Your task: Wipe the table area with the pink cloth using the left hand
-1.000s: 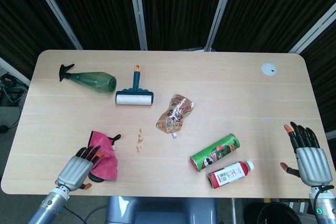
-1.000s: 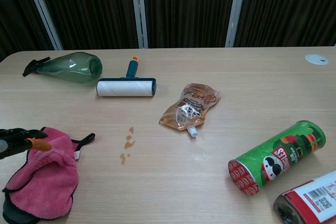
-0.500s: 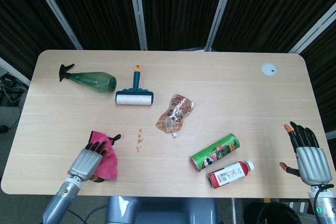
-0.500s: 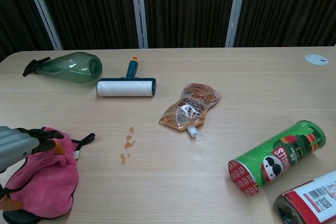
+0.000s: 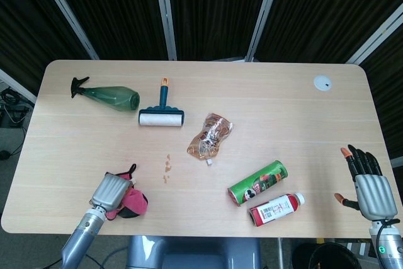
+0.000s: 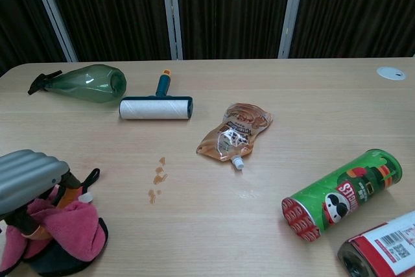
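Observation:
The pink cloth (image 5: 133,200) (image 6: 74,230) is bunched into a heap near the table's front left edge. My left hand (image 5: 112,190) (image 6: 27,180) sits over it with its fingers curled down into the fabric, gripping it. A black edge and loop of the cloth stick out past the hand. Small brown spill spots (image 5: 167,168) (image 6: 156,180) lie on the wood just right of the cloth. My right hand (image 5: 367,184) hovers open with fingers spread at the table's front right corner, holding nothing.
A green spray bottle (image 5: 110,97) and a lint roller (image 5: 162,115) lie at the back left. A snack pouch (image 5: 211,135) sits mid-table. A green crisps can (image 5: 257,183) and a red-labelled bottle (image 5: 275,208) lie front right. A white disc (image 5: 322,82) is back right.
My left hand moved forward over the cloth and its fingers closed, gathering the flat cloth into a compact bunch. The right hand stayed in place.

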`<action>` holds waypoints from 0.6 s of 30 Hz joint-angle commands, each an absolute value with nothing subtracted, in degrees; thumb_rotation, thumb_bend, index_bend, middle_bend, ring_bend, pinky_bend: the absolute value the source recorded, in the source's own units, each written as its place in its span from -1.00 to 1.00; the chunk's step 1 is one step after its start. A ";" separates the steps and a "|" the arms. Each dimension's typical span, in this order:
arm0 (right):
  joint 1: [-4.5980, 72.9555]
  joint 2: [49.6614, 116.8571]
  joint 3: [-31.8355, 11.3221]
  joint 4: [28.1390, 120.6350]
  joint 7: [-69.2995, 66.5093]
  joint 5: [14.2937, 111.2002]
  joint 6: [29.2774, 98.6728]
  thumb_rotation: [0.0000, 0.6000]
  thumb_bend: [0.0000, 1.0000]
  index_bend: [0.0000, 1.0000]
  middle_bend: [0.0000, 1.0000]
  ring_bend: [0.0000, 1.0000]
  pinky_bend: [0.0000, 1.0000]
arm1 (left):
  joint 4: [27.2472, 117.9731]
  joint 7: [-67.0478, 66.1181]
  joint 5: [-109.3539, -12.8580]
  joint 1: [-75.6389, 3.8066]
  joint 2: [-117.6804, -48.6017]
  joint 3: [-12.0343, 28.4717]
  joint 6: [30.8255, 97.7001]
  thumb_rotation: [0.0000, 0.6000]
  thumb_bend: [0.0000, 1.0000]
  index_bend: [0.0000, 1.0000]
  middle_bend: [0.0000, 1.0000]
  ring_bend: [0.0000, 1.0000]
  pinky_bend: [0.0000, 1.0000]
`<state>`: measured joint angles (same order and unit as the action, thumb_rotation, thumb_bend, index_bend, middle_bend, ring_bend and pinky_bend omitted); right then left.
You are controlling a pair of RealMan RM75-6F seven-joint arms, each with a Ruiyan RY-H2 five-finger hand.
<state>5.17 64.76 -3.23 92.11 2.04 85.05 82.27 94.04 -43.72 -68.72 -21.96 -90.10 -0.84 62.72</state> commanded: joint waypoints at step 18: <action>5.02 64.29 -3.19 92.81 0.85 84.47 81.96 1.00 -0.89 -1.00 -1.00 -1.00 -0.90 | 83.65 -48.89 -65.16 -38.80 -105.30 11.57 56.82 1.00 0.00 0.71 0.31 0.16 0.14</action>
